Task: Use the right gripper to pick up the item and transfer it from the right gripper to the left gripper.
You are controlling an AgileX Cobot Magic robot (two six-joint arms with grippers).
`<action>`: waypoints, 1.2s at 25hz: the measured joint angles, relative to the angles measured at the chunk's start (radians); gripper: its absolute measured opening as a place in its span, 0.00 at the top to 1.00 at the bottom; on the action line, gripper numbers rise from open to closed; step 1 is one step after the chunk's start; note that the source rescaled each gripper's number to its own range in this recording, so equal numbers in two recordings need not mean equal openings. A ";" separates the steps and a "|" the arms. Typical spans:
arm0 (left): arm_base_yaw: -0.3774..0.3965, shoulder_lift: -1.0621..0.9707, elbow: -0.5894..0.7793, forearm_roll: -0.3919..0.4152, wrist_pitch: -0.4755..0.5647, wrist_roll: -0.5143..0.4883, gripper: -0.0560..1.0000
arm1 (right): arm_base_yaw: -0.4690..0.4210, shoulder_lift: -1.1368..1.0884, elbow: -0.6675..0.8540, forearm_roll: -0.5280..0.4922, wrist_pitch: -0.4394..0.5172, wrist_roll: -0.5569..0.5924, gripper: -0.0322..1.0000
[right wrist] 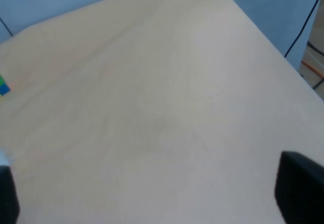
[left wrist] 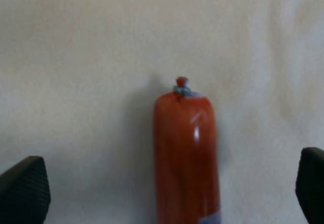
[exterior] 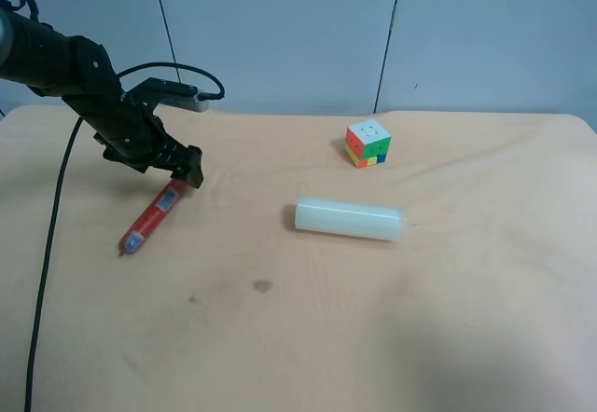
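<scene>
Slim red-orange plastic-wrapped sausage stick [exterior: 152,216] lying diagonally on the tan desk [exterior: 373,319], far end between the wide-open, empty left tool [left wrist: 167,188]; right tool [right wrist: 152,193] open, empty, elsewhere.

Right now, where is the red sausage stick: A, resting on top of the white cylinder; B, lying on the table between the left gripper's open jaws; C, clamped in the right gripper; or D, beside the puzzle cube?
B. The left wrist view shows the red sausage stick lying on the table with the left gripper open, its jaws standing apart on either side of it without touching.
</scene>
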 joint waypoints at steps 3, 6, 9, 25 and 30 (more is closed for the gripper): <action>0.000 0.000 0.000 0.000 -0.002 0.000 0.01 | 0.000 0.000 0.000 0.000 0.000 0.000 0.00; 0.000 0.000 0.000 0.000 -0.002 0.000 0.01 | 0.000 0.000 0.000 0.000 0.000 0.000 0.00; 0.000 0.000 0.000 0.000 -0.001 0.000 0.01 | 0.000 0.000 0.000 0.000 0.000 0.000 0.00; 0.000 -0.204 0.000 0.000 0.135 -0.001 0.01 | 0.000 0.000 0.000 0.000 0.000 0.000 0.00; 0.000 -0.327 0.001 0.009 0.222 -0.002 0.01 | 0.000 0.000 0.000 0.000 0.000 0.000 0.00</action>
